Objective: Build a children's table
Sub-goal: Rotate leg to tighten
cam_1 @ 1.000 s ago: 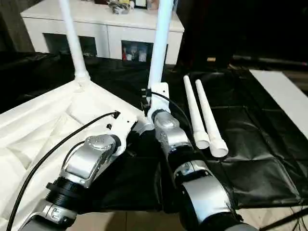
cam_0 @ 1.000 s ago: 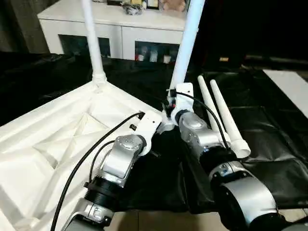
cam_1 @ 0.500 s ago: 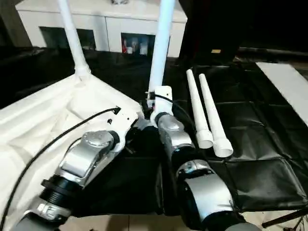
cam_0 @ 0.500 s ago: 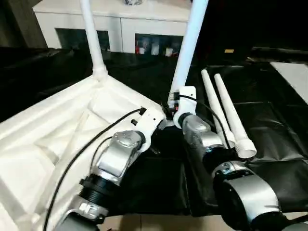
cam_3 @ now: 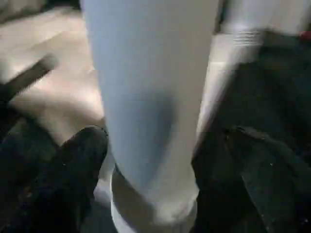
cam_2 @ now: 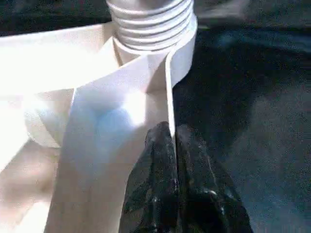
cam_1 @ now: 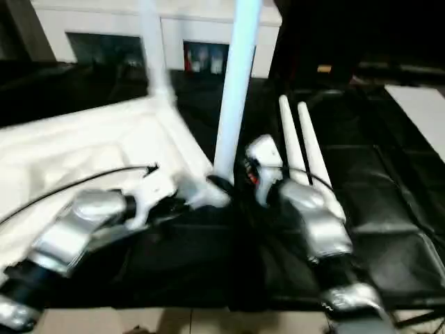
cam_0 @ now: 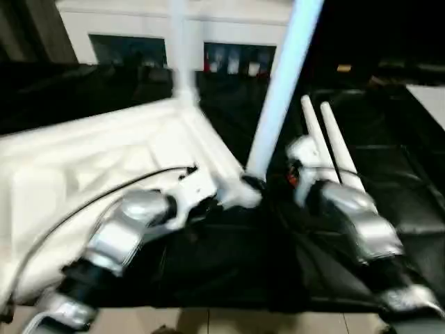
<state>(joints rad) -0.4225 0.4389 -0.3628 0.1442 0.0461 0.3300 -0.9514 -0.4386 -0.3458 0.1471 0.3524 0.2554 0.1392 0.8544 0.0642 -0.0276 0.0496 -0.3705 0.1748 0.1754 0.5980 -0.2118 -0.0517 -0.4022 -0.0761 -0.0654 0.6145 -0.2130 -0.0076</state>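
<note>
Looking at the tabletop, we see it lying ribbed underside up on the black sheet, w/ two legs standing in corner sockets: near leg at the corner by our grippers, far leg at the next corner back. Two spare legs lie side by side on the sheet, just right of our right arm.

Left gripper has its fingers clenched on the tabletop's thin rim, just below the threaded socket. Right gripper has its fingers spread wide to either side of the near leg's base, not clamping it.

Handling, as we judge it: hollow plastic, so light and stiff, but smooth and likely slippery; tapered tubes may slide in a grip. Best hold prob. low on a leg near the fat end, where leverage on the thread is good. Tabletop is broad; steady it by the rim.

Room: sheet right of the spares is open. White cabinet sits behind, well apart. Upright legs could snag a swinging arm.
</note>
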